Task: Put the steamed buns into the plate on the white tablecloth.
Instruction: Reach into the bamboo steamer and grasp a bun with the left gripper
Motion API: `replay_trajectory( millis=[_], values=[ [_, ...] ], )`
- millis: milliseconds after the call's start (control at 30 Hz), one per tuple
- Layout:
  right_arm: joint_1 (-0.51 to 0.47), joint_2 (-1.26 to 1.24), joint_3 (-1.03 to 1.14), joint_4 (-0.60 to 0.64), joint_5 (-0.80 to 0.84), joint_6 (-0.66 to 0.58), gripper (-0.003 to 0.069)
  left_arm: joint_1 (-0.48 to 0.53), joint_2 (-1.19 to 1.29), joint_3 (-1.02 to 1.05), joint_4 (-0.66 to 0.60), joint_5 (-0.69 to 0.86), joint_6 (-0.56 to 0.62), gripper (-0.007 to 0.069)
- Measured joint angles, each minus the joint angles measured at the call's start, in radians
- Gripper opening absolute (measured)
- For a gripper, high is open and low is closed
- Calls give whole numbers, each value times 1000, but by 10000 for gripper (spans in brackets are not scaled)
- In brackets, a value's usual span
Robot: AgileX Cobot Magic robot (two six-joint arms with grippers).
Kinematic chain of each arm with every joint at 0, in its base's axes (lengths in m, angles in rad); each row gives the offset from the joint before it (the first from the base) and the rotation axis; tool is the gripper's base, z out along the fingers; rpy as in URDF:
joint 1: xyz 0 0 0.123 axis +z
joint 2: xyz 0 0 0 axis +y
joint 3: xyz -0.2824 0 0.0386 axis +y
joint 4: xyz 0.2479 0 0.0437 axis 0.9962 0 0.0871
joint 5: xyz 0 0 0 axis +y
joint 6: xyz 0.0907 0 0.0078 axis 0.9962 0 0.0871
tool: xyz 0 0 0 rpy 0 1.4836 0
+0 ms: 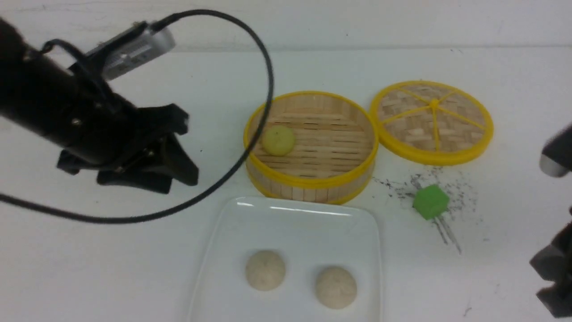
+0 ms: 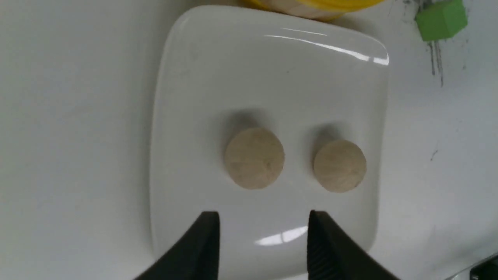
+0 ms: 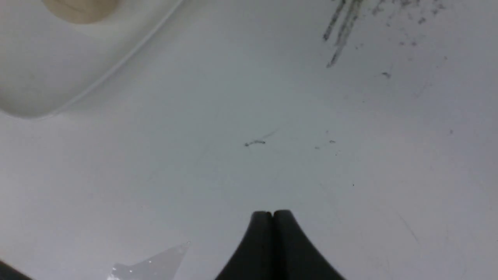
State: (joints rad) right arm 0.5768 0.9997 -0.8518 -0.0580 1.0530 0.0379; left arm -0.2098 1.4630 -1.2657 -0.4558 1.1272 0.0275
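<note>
Two speckled beige steamed buns (image 1: 265, 269) (image 1: 336, 287) lie on the white plate (image 1: 304, 223) on the white tablecloth (image 1: 89, 268). The pale yellow bun (image 1: 278, 140) sits inside the bamboo steamer (image 1: 313, 181). My left gripper (image 1: 190, 150) hovers left of the steamer, open and empty. In the left wrist view it (image 2: 263, 217) hangs over the plate (image 2: 272, 77) near both buns (image 2: 254, 158) (image 2: 339, 165). My right gripper (image 3: 272, 213) is shut and empty over bare cloth, at the right edge of the front view (image 1: 554, 277). A plate corner (image 3: 39, 77) and part of a bun (image 3: 79, 7) show in the right wrist view.
The steamer lid (image 1: 432, 120) lies flat to the right of the steamer. A green cube (image 1: 430, 201) sits on dark scratch marks right of the plate. The left arm's black cable (image 1: 263, 58) loops over the steamer's left side.
</note>
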Motion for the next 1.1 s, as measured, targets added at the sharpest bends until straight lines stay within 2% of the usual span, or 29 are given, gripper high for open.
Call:
replay_trajectory(
  millis=[100,200,300,333,600,867,967,1100],
  values=[
    [0,-47,37,-3,-41,1,-13,-110,138,-145,110,-47,-79,378],
    [0,-60,41,-3,-63,1,-11,-167,277,-287,220,-75,-160,401],
    [0,-60,43,-3,-69,8,-9,-190,367,-394,279,-76,-206,410],
    [0,-60,45,-3,-75,23,-8,-202,436,-488,307,-76,-242,412],
    [0,-60,46,-3,-80,55,-6,-213,701,-785,329,-76,-307,412],
    [0,-60,46,-3,-81,57,0,-213,824,-840,326,-78,-308,402],
    [0,-60,46,-3,-82,57,0,-213,843,-840,326,-96,-298,363],
    [0,-60,47,-3,-84,57,2,-213,853,-842,326,-103,-285,174]
  ],
)
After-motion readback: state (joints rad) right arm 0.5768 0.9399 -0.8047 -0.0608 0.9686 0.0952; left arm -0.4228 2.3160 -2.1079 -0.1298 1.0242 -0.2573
